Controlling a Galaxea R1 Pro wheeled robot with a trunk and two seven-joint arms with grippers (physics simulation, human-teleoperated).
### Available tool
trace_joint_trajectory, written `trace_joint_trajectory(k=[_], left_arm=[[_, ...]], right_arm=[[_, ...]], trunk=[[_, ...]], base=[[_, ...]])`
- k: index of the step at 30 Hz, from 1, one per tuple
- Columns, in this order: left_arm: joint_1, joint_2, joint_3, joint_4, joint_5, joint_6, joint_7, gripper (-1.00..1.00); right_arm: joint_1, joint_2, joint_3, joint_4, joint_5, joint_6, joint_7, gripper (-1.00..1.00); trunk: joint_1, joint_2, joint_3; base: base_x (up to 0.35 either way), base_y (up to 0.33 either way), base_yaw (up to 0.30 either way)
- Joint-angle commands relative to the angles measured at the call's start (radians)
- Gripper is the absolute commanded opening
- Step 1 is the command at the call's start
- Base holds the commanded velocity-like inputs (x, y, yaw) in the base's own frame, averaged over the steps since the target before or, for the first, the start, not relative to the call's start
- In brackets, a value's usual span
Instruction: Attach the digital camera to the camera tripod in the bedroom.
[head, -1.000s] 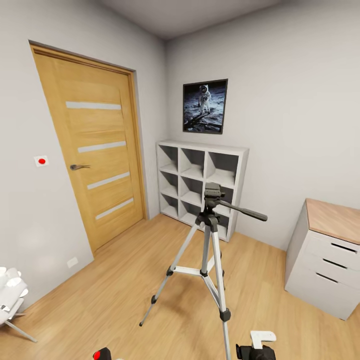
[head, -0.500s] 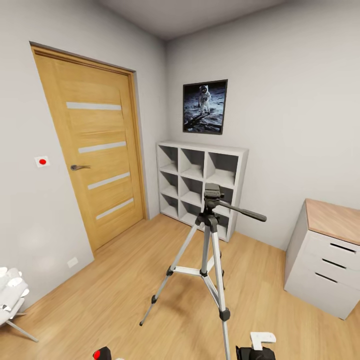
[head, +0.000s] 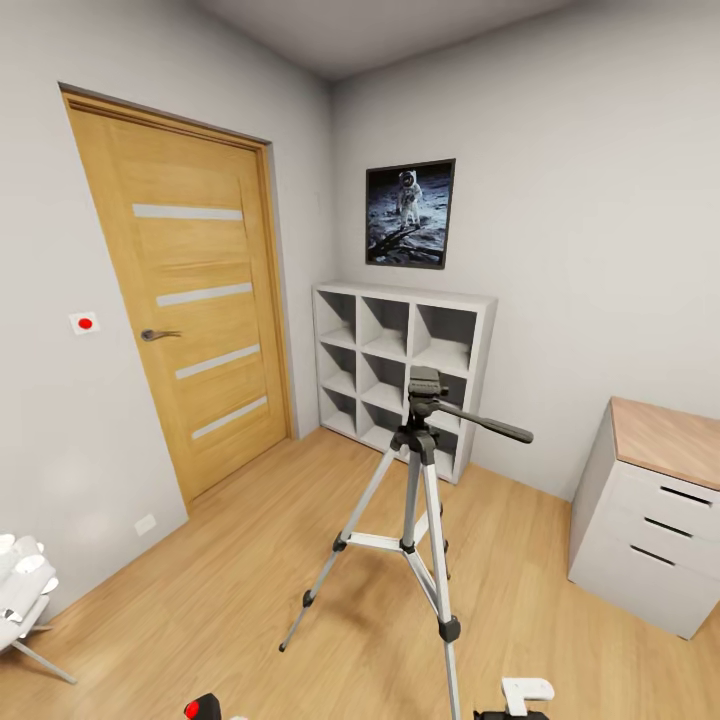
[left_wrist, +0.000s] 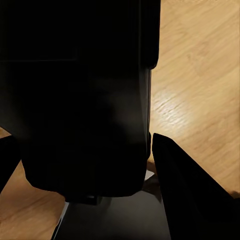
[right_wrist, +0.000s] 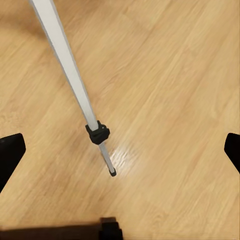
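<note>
The left gripper (left_wrist: 85, 170) is seen in the left wrist view with a large black body, the camera (left_wrist: 75, 90), clamped between its dark fingers (left_wrist: 185, 190); wood floor (left_wrist: 200, 75) lies behind it. In the head view, the camera (head: 203, 708) is glimpsed at the bottom edge, left of centre, by its red button.

The right gripper (right_wrist: 120, 150) is seen in the right wrist view with its fingers (right_wrist: 10, 150) spread wide apart at opposite edges, nothing between them. One silver leg of the tripod (right_wrist: 75, 85) with a black joint and foot is viewed past them, standing on the floor. A white and black part of the right arm (head: 522, 697) is cut off at the bottom edge of the head view.

The tripod (head: 420, 480) is shown standing upright on the floor in the middle of the bedroom, legs spread, its black head bare and its pan handle pointing right. Behind it a white cube shelf (head: 400, 360) is set against the grey wall, beneath an astronaut poster (head: 410, 213). A wooden door (head: 190, 300) is shown shut at left, a wood-topped desk (head: 655, 500) at right.
</note>
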Motion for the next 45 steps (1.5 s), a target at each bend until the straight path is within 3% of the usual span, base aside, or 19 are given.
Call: trace_joint_trajectory(k=[1, 29, 45], left_arm=[[0.0, 0.0, -0.01, 0.0, 0.004, 0.004, 0.003, -1.0], [-0.001, 0.003, -0.01, -0.001, 0.003, 0.001, 0.007, -1.0], [0.0, 0.002, -0.01, -0.002, 0.0, 0.002, 0.004, -1.0]], right_arm=[[0.0, 0.0, 0.001, 0.001, -0.001, 0.0, -0.002, 1.0], [0.0, -0.001, 0.002, 0.004, 0.0, 0.009, -0.003, 1.0], [0.0, -0.002, 0.002, 0.004, 0.001, 0.008, -0.003, 1.0]], trunk=[[0.0, -0.001, 0.0], [0.0, -0.001, 0.0], [0.0, -0.001, 0.0]], base=[[0.0, 0.0, 0.0], [0.004, 0.0, 0.0], [0.225, 0.0, 0.0]])
